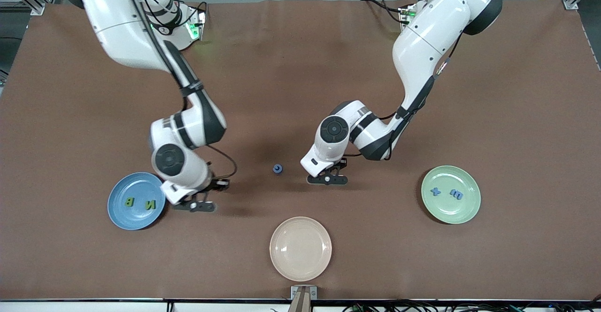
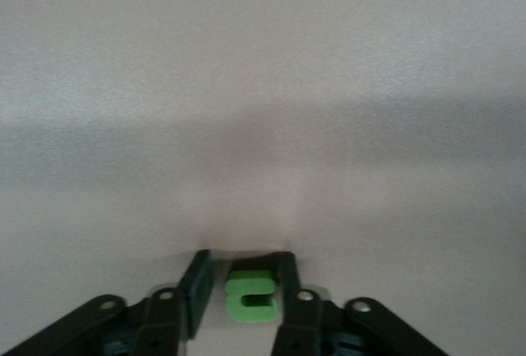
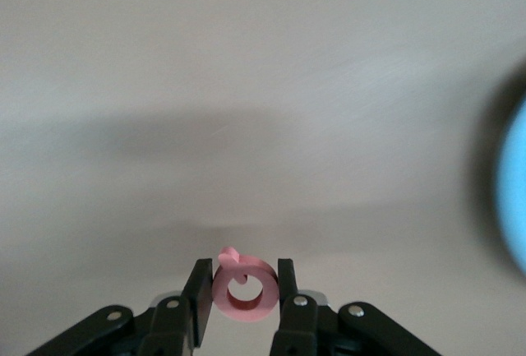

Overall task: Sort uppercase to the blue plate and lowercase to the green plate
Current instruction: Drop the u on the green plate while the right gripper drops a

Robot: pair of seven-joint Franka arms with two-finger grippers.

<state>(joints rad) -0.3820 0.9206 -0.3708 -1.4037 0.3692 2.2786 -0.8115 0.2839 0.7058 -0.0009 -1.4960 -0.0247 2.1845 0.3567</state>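
My right gripper (image 1: 195,205) is low over the table beside the blue plate (image 1: 117,216), shut on the red Q (image 3: 244,290), which both pads touch (image 3: 242,267). The green B (image 1: 128,202) and green N (image 1: 150,204) lie in the blue plate. My left gripper (image 1: 327,179) is down at the table's middle, open around the green p (image 2: 251,297), with a gap at one finger (image 2: 242,257). The blue G (image 1: 278,168) lies on the table beside it. The green plate (image 1: 462,216) holds the blue x (image 1: 436,191) and blue m (image 1: 456,194). The green p is hidden from the front camera.
A beige plate (image 1: 300,248) sits empty near the front edge, nearer the front camera than both grippers. The blue plate's rim shows at the edge of the right wrist view (image 3: 514,191). Brown table mat stretches all around.
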